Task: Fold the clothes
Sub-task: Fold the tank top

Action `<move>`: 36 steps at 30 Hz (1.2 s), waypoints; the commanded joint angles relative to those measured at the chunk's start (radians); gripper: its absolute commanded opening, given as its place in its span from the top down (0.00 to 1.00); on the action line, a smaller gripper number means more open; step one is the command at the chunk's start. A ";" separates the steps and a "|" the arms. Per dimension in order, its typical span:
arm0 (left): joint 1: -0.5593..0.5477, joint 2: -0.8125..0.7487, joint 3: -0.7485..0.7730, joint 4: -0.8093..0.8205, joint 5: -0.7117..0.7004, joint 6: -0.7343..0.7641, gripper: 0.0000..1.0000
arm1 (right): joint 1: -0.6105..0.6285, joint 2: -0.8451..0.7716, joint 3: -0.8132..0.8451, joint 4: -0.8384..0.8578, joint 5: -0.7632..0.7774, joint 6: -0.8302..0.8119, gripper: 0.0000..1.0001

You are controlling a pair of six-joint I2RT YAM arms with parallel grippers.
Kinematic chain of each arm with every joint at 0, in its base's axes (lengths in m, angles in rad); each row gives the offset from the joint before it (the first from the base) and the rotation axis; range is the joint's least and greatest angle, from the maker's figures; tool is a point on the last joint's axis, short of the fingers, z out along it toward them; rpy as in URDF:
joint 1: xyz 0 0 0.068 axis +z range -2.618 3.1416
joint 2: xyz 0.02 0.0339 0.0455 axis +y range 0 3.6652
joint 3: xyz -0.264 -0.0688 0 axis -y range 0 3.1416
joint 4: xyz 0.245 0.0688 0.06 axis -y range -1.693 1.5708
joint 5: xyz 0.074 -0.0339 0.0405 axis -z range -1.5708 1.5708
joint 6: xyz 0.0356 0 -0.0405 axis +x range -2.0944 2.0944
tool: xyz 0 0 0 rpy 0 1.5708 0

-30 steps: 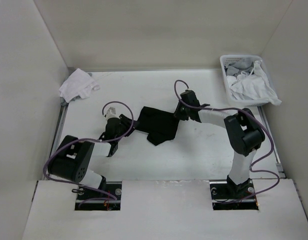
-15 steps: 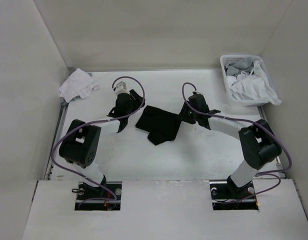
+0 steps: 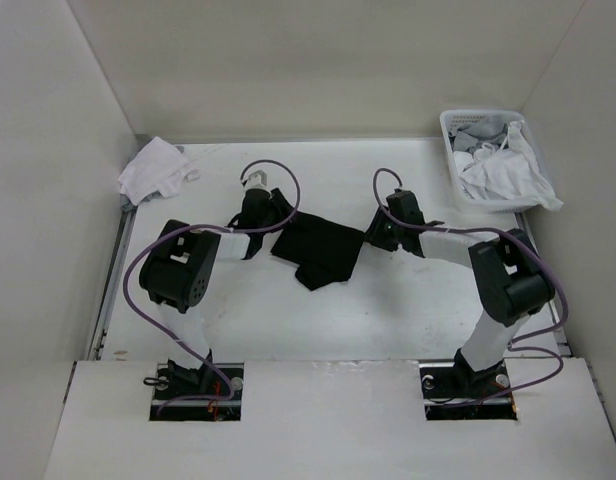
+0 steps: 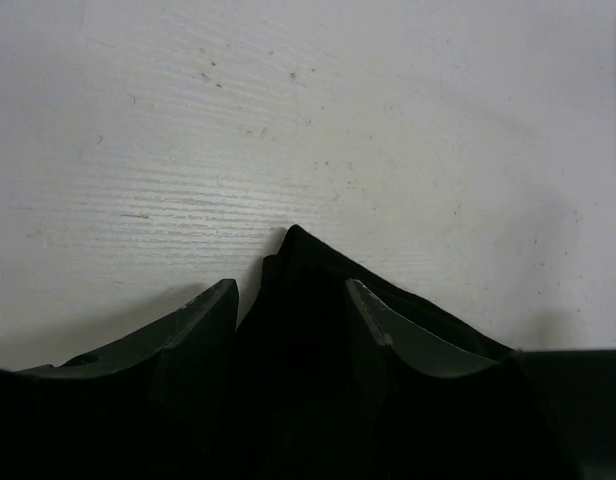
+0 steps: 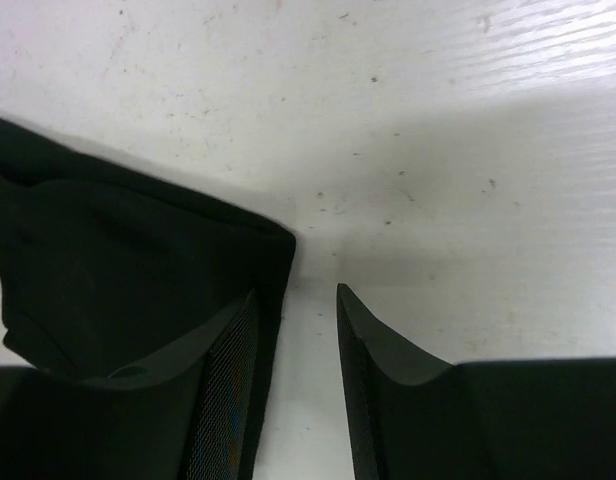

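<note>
Black T-shirt (image 3: 318, 248): soft thin cloth, matt, smooth. Table (image 4: 288, 100): white, matt, faint grain lines, dark specks. Right gripper (image 5: 296, 290) fingers (image 5: 383, 345): dark matt plastic, one pad mesh-textured. Basket (image 3: 451, 140) at 2 o'clock: white slatted plastic.

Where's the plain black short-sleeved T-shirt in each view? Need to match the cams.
Top external: black T-shirt lies folded flat at mid-table, between the two arms.
Left wrist: T-shirt at bottom centre, one corner peaking between the fingers of the left gripper.
Right wrist: T-shirt fills the left half, its corner by one finger of the right gripper.
Shared landmark: the scuffed white table around the shirt in all three.
</note>
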 commanded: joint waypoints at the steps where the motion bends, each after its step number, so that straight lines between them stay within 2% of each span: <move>1: 0.013 -0.010 0.037 0.080 0.029 0.004 0.56 | -0.001 0.021 0.012 0.109 -0.063 0.024 0.59; 5: 0.029 0.022 0.049 0.103 0.066 -0.025 0.59 | -0.008 0.055 0.002 0.179 -0.115 0.056 0.60; 12: 0.056 0.068 0.066 0.176 0.155 -0.103 0.62 | -0.018 0.079 0.008 0.201 -0.114 0.081 0.78; 14: 0.061 0.079 0.066 0.207 0.179 -0.131 0.61 | -0.016 0.082 0.009 0.198 -0.108 0.081 0.80; 17: 0.081 0.048 0.010 0.235 0.182 -0.160 0.57 | -0.016 0.085 0.011 0.195 -0.105 0.075 0.80; 19: 0.104 0.016 -0.049 0.279 0.155 -0.173 0.54 | -0.016 0.084 0.009 0.195 -0.105 0.071 0.74; 21: 0.127 0.001 -0.084 0.321 0.159 -0.189 0.53 | -0.021 0.079 0.006 0.198 -0.106 0.070 0.73; 28: 0.127 0.048 -0.138 0.485 0.270 -0.219 0.63 | -0.032 0.076 0.009 0.193 -0.119 0.058 0.73; 33: 0.125 0.045 -0.153 0.540 0.288 -0.223 0.60 | -0.028 0.090 0.017 0.192 -0.123 0.056 0.69; 36: 0.118 0.054 -0.119 0.511 0.311 -0.209 0.62 | -0.028 0.088 0.017 0.193 -0.125 0.056 0.68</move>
